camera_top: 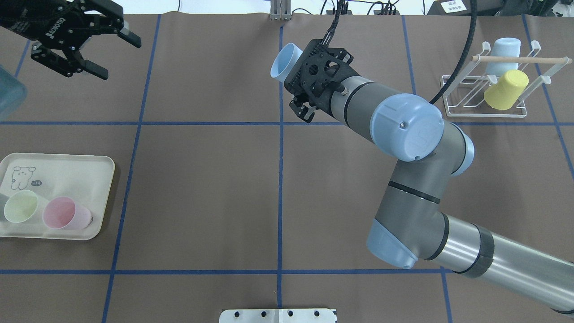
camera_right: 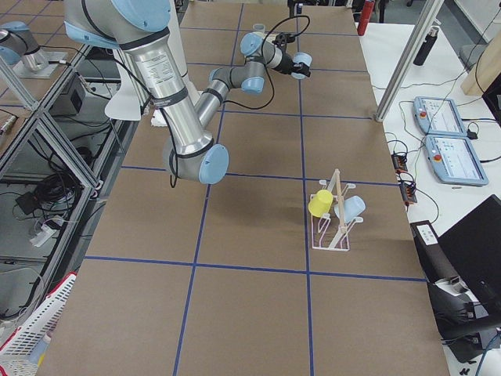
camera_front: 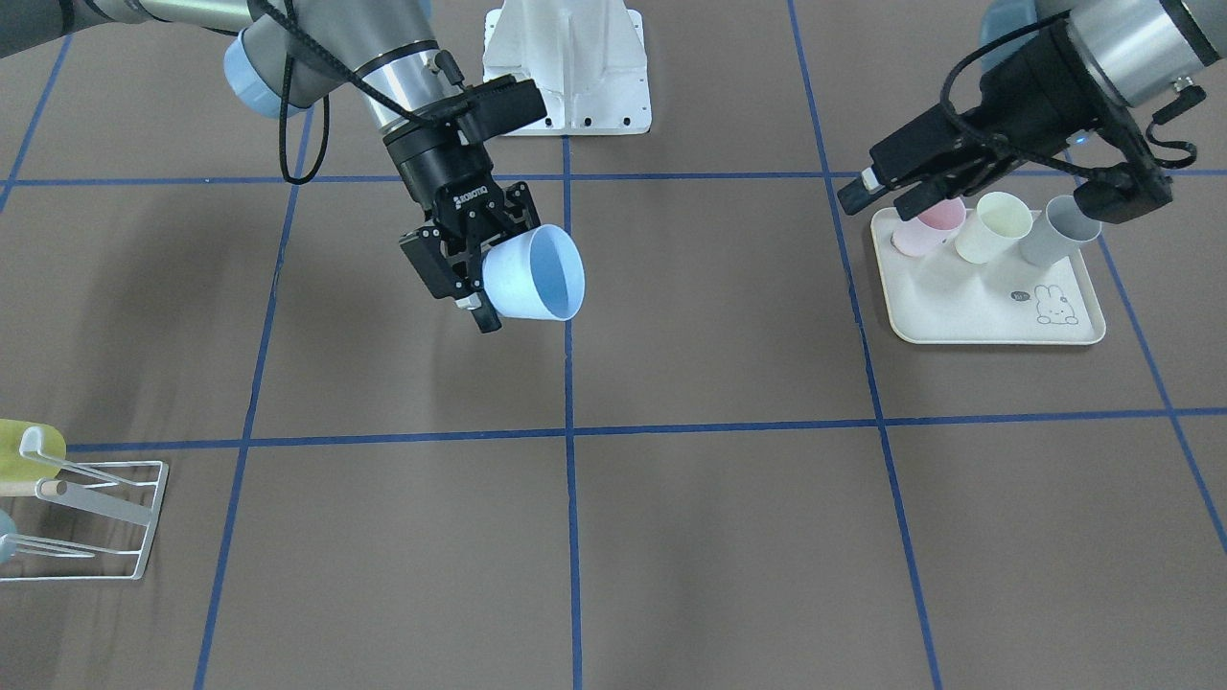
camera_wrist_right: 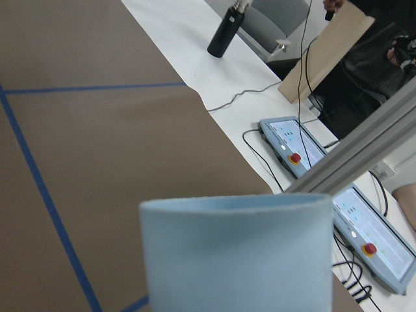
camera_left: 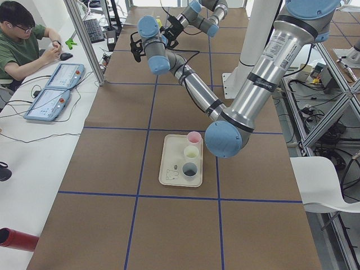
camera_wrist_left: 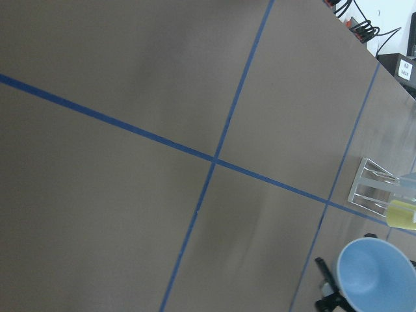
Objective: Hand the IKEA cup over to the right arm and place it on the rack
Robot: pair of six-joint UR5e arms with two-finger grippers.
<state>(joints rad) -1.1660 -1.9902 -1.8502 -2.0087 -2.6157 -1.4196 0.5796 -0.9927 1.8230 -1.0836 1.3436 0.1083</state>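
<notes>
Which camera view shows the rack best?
Overhead exterior: the whole rack shows, with a yellow cup and a pale blue cup on it. Exterior right shows it small; front-facing crops it at the edge.

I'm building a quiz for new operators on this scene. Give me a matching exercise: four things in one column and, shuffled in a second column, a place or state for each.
Things:
1. yellow cup
2. pink cup
3. left gripper
4. right gripper

Places or states:
A. on the cream tray
B. jaws open, nothing between them
C. on the white rack
D. jaws shut on the light-blue cup

Pairs: 1-C, 2-A, 3-B, 4-D
</notes>
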